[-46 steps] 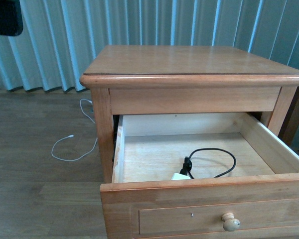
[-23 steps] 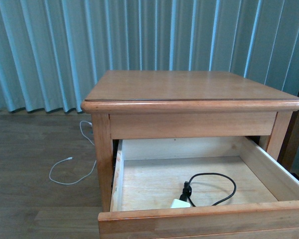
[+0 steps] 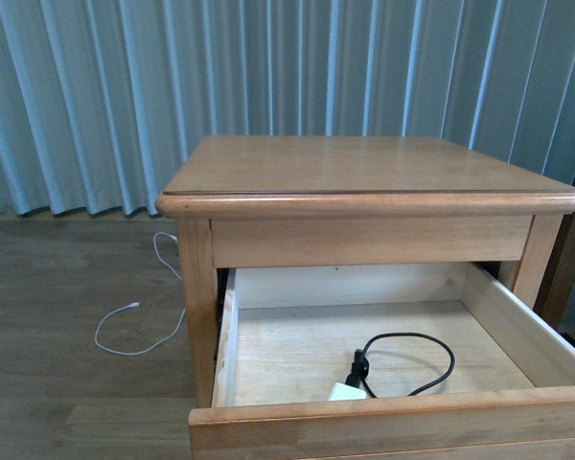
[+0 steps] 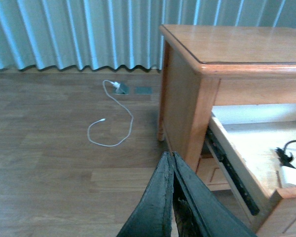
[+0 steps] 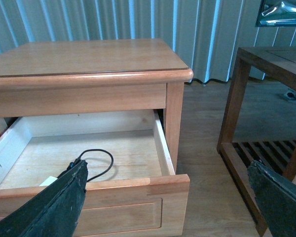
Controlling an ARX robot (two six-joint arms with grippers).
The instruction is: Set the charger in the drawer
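Observation:
The drawer (image 3: 393, 420) of the wooden nightstand stands pulled out. The charger (image 3: 346, 391), a small white block with a black looped cable (image 3: 424, 356), lies on the drawer's pale floor close behind the front panel. It also shows in the left wrist view (image 4: 291, 176) and the right wrist view (image 5: 48, 181). My left gripper (image 4: 171, 156) is shut and empty, above the floor beside the nightstand's left front leg. My right gripper (image 5: 166, 168) is wide open and empty, in front of the drawer (image 5: 113, 202). Neither gripper shows in the front view.
A thin white cable (image 3: 134, 331) lies looped on the wood floor left of the nightstand (image 3: 364, 168), running to a plug (image 4: 121, 88) by the curtain. A dark wooden table (image 5: 266, 64) stands to the right of the nightstand.
A second ago the front view looked lower and showed the drawer's knob; it has since risen and the knob is out of view. Nothing has changed over the last half second.

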